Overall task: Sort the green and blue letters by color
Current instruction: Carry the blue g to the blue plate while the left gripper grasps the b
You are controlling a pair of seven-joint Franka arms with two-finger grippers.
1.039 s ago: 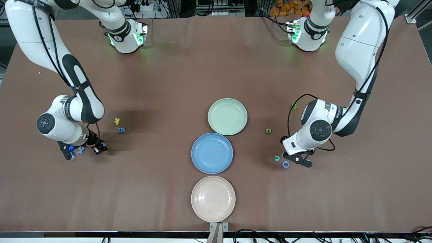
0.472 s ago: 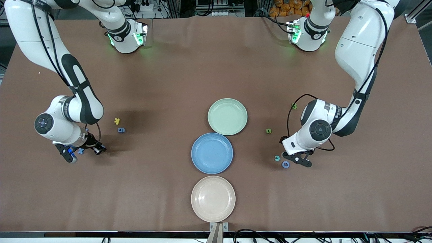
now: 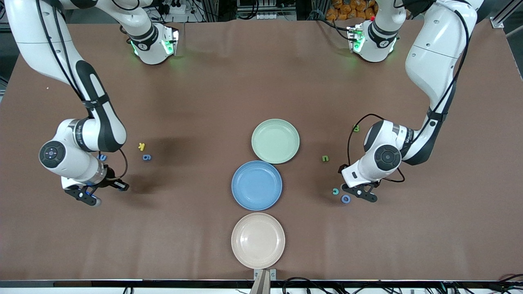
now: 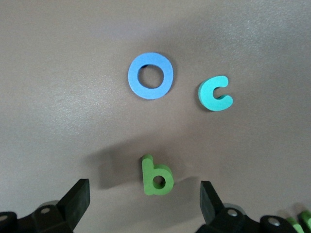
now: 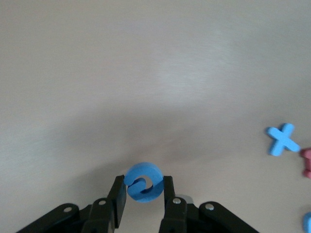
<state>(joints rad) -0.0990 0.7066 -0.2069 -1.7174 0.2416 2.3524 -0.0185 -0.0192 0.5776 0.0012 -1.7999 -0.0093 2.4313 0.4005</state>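
My right gripper is shut on a blue round letter and holds it a little above the table; in the front view it is at the right arm's end. A blue X lies on the table beside it. My left gripper is open over a green b, one finger on each side, apart from it. A blue O and a teal c lie close by, and show in the front view too: the O, the c. The left gripper hides the b there.
A green plate, a blue plate and a beige plate stand in a line mid-table. A green n, another green letter, a yellow Y, a blue 9, a blue letter and a red letter lie loose.
My right gripper has lifted and moved toward the front camera with the blue letter in it, uncovering a blue letter near its elbow. The left arm has not moved.
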